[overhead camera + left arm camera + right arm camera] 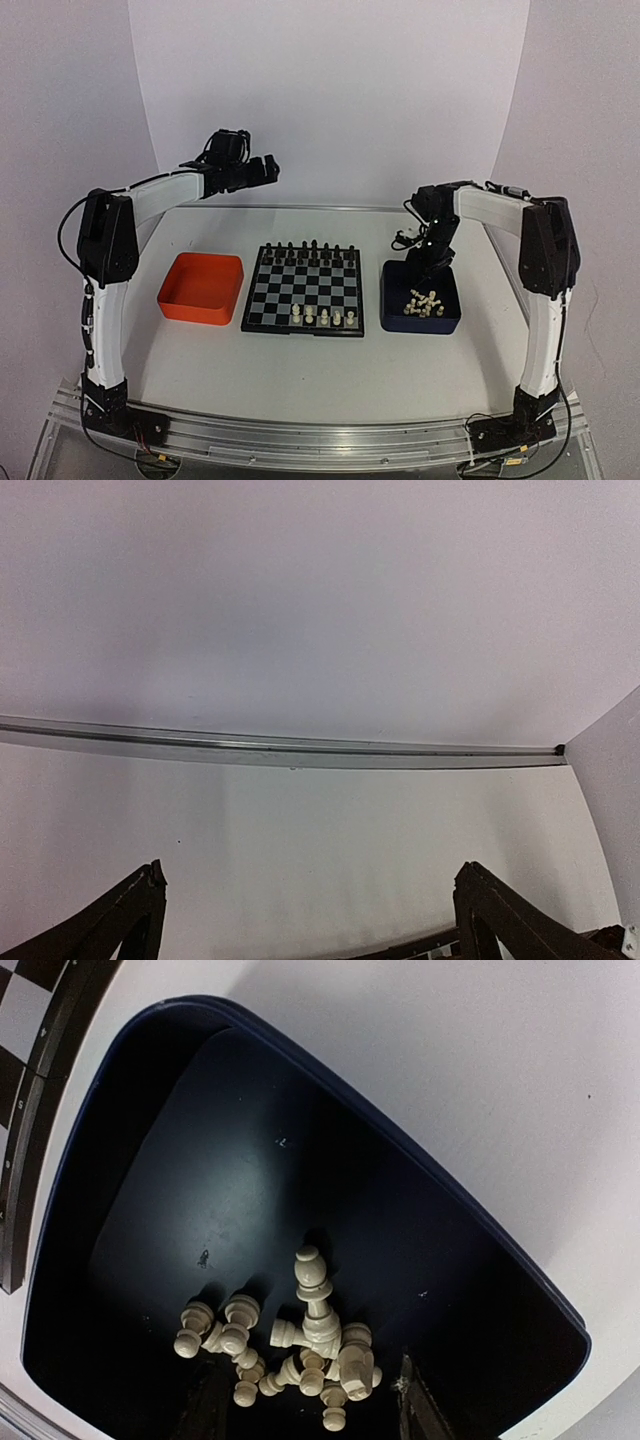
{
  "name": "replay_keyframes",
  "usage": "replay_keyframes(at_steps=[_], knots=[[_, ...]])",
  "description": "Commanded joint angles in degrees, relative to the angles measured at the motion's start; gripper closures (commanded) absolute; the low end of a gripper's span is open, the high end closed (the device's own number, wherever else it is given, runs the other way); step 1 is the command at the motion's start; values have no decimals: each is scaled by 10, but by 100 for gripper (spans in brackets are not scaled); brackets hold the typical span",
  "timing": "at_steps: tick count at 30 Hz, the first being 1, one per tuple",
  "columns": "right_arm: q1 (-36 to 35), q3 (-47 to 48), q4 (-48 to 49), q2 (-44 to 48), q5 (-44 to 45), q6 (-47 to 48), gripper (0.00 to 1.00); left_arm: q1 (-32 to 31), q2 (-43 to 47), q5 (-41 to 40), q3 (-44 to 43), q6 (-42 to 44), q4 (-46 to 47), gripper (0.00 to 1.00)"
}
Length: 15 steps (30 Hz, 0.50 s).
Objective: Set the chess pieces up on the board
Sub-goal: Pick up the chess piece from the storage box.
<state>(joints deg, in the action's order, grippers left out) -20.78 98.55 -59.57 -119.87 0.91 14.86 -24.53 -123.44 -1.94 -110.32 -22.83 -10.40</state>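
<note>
The board [303, 290] lies mid-table, black pieces along its far rows and several cream-white chess pieces [324, 318] standing on its near row. More cream pieces [424, 302] lie heaped in the dark blue tray [446, 322]. My right gripper [432, 264] hangs low over that tray. In the right wrist view it [312, 1412] is open, its dark fingertips [213, 1400] on either side of the heap [318, 1345], and it holds nothing. My left gripper [266, 168] is raised high at the back left, open and empty [310, 930].
An empty orange tray [201, 288] sits left of the board. The left wrist view shows only the white table, a metal strip [280, 750] at its far edge, the backdrop and a bit of the board's dark edge. A corner of the board [30, 1080] shows beside the blue tray's rim [420, 1165].
</note>
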Motion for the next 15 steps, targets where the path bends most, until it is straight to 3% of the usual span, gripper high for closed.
replay_keyframes(at_steps=[1, 15], knots=[[-2, 22, -16, -17, -5, 35, 49, 2, 25, 16, 5, -6, 26, 0], [-2, 29, -14, -50, -5, 52, 54, 2, 52, 46, 91, -7, 98, 0]])
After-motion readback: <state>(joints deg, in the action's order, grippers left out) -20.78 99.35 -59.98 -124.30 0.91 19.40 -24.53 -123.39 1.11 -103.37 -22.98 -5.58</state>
